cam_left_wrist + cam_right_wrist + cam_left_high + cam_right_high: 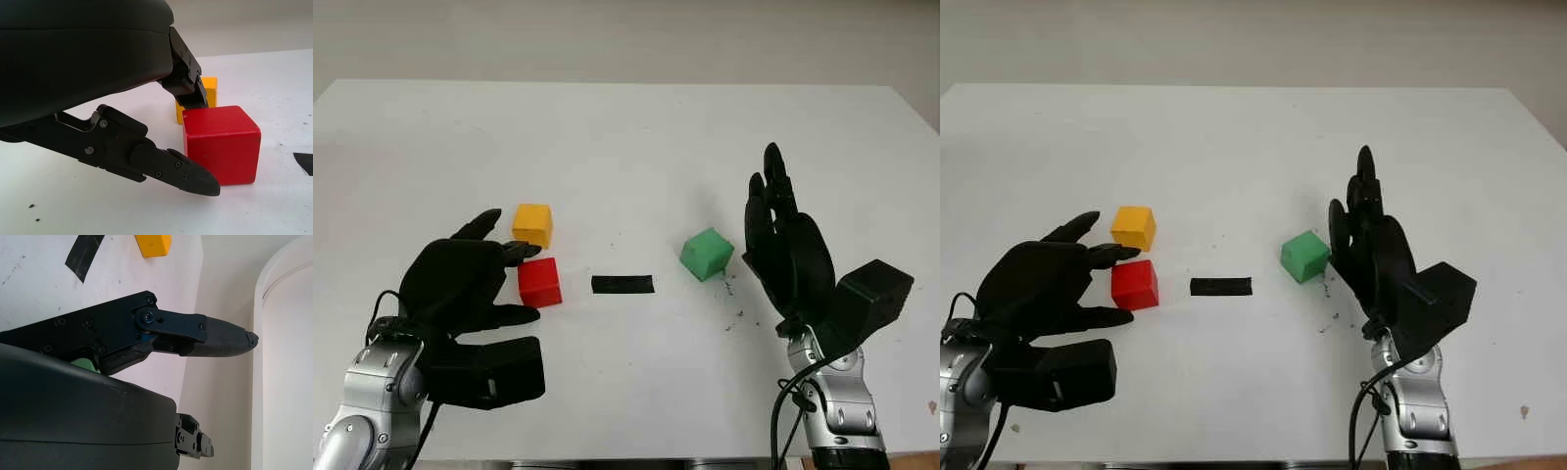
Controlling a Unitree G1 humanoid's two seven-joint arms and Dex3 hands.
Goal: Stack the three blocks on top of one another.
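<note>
White tabletop (pixel 626 127) stretches from the near edge to a pale wall at the far side, and the robot's two black hands come in from the near edge.

Three small blocks sit on the table, none stacked on another. The yellow block (pixel 532 224) is left of centre. The red block (pixel 539 282) is just in front of it, on the near side, with a narrow gap between the two. The green block (pixel 707 254) is well apart from them, to the right of centre, turned so one corner points toward the robot. A short strip of black tape (pixel 623 284) lies flat on the table between the red and green blocks. A few dark specks (pixel 736 315) are scattered on the surface just near and right of the green block.

The left hand (pixel 460 289) is at the near left, right beside the red block. It holds nothing and is open. One finger reaches past the far side of the red block and another past its near side; in the left wrist view the near fingertip (pixel 193 176) lies just beside the block's lower edge, but whether it touches cannot be told.

The right hand (pixel 783 240) is at the near right, just to the right of the green block, its fingers pointing toward the far side of the table. It is open and holds nothing.
</note>
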